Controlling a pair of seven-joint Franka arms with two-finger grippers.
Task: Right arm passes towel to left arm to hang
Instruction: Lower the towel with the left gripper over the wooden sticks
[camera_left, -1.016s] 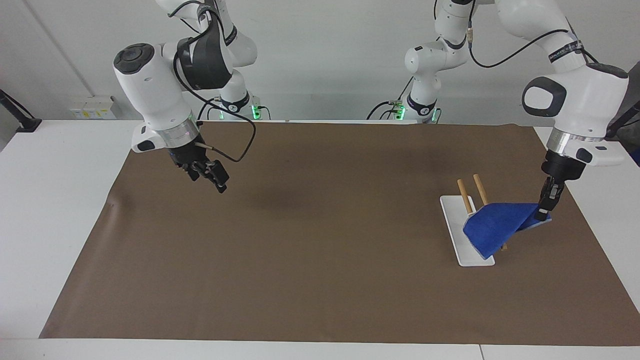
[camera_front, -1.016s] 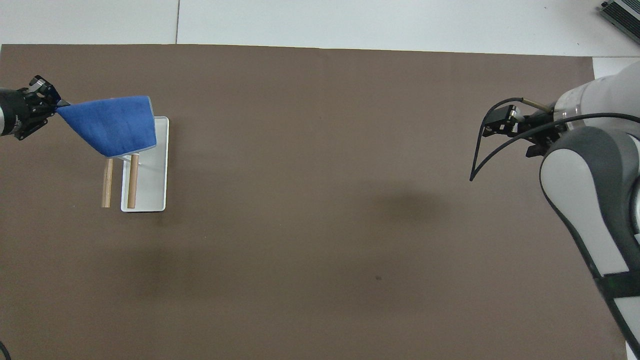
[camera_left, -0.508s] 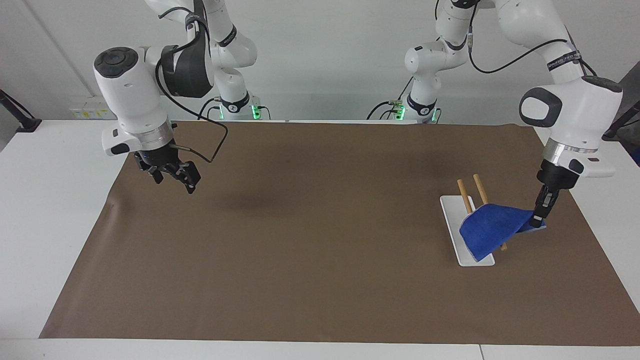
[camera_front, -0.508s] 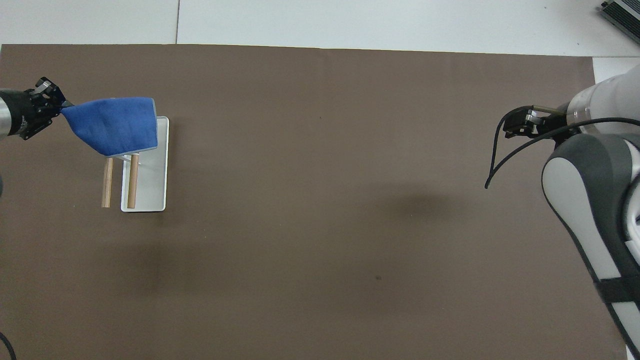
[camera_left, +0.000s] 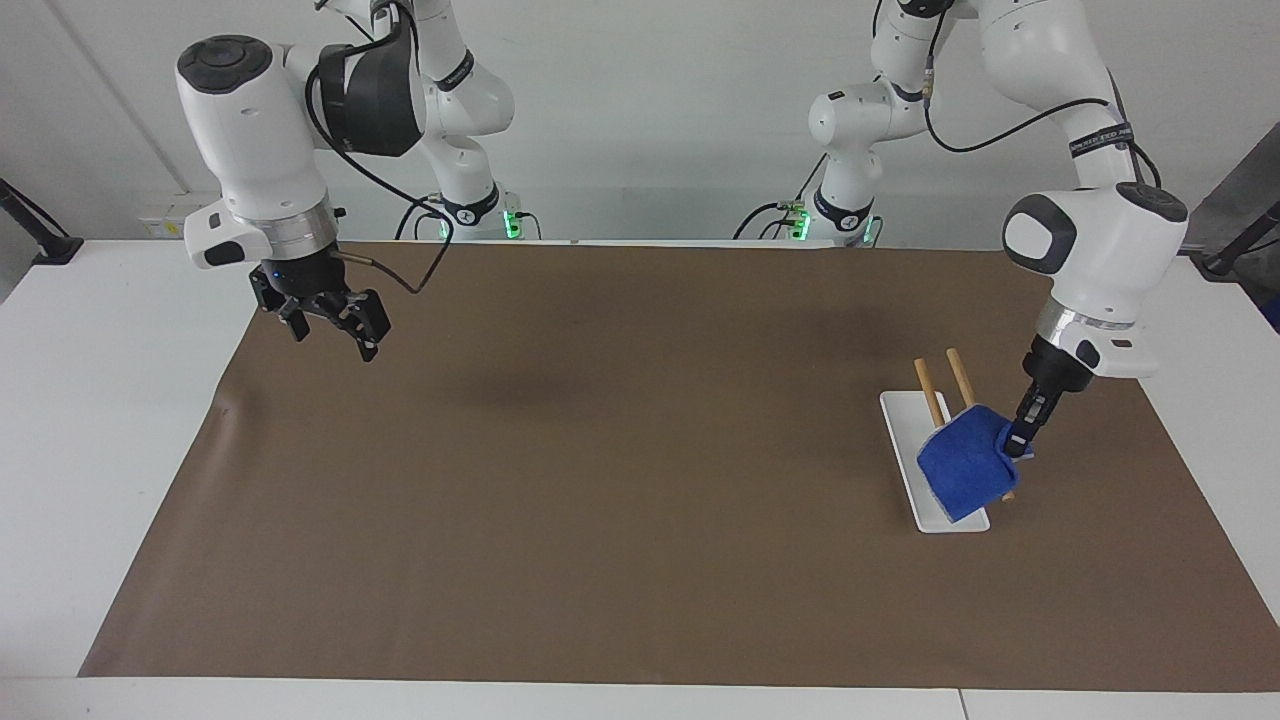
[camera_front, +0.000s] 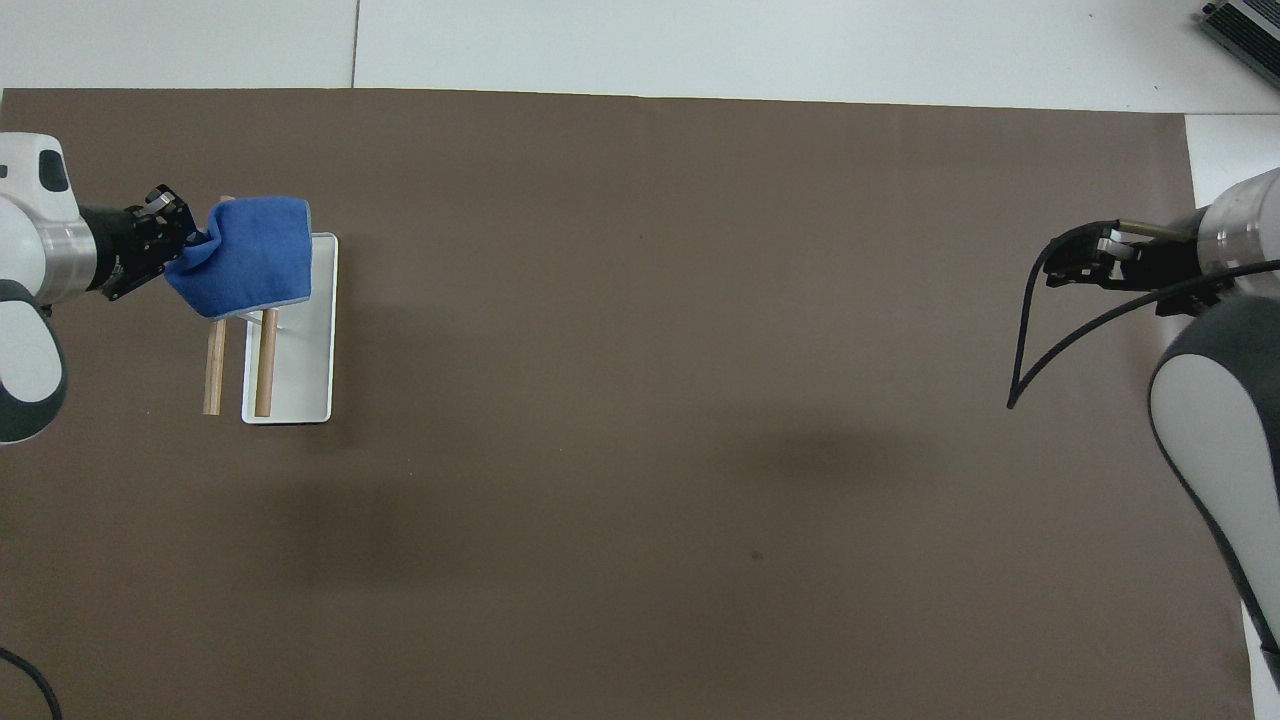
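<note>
You are looking at a robotics lab. Two white jointed arms (camera_left: 1090, 240) are mounted at the 12 o'clock edge of a plain white table (camera_left: 100, 400), with green lights on their bases (camera_left: 512, 222) and black cables. A brown mat (camera_left: 600, 480) covers the table. The wall (camera_left: 650, 110) at 12 o'clock is bare and white, with sockets (camera_left: 165, 228) at 10 o'clock.

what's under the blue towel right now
The towel is draped over the ends of two wooden rods of a rack on a white base. The left gripper pinches one corner. How the covered rod ends join the base is hidden.
</note>
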